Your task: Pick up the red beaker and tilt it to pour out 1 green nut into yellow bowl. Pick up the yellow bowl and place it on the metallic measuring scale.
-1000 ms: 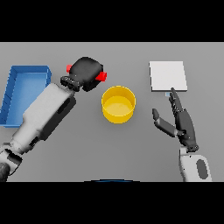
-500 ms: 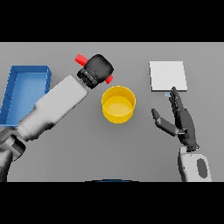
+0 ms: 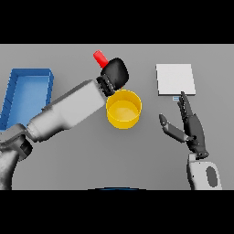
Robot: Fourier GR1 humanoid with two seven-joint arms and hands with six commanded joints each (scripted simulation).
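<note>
Swinging rightward, our left hand (image 3: 115,73) carried the red beaker (image 3: 100,58), fingers wrapped around it, over the yellow bowl (image 3: 123,109); our right hand (image 3: 191,128) stood open-fingered near the scale (image 3: 175,79).

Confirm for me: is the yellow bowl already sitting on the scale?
No, the yellow bowl rests on the grey table, apart from the metallic measuring scale, which lies bare to its right.

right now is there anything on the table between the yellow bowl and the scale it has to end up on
Nothing visible. The yellow bowl and the metallic measuring scale have only bare grey table between them. The right hand waits open nearer the robot, off that line; the left hand holds the red beaker behind the bowl.
</note>
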